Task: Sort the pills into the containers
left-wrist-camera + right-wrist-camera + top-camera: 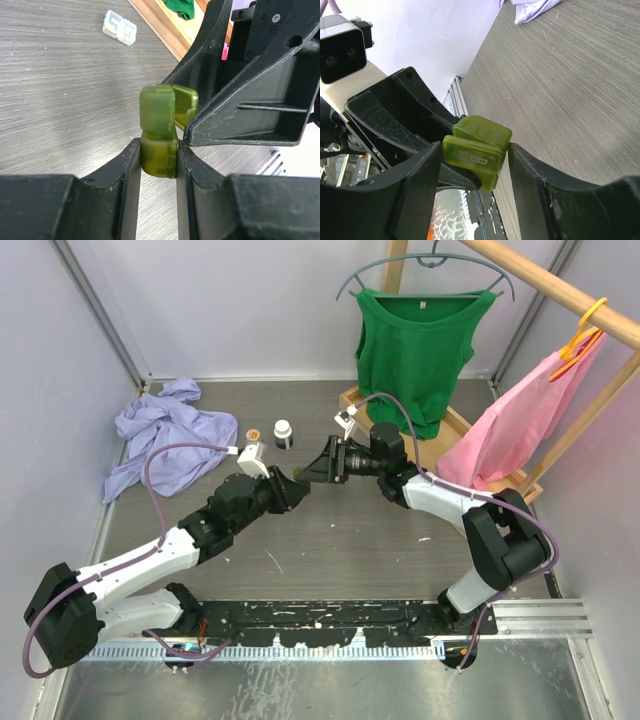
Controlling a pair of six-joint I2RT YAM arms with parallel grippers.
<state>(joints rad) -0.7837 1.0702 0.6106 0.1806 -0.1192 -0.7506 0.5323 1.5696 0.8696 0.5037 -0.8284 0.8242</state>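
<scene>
My left gripper (159,160) (297,483) is shut on the lower half of the olive green container (159,125) (301,476) and holds it upright above the table. Its top lid (185,102) stands flipped open. My right gripper (475,150) (322,468) faces it from the right, open, with its fingers (530,170) close on either side of the lid end of this container (476,145). The clear container (120,27) lies closed on the table beyond. Pills are out of view.
A small bottle with a white cap (284,433) and a small round brown item (254,433) stand behind the grippers. A lilac cloth (160,435) lies at the back left. A wooden rack (560,285) at the back right carries a green top (415,350) and a pink garment (510,430).
</scene>
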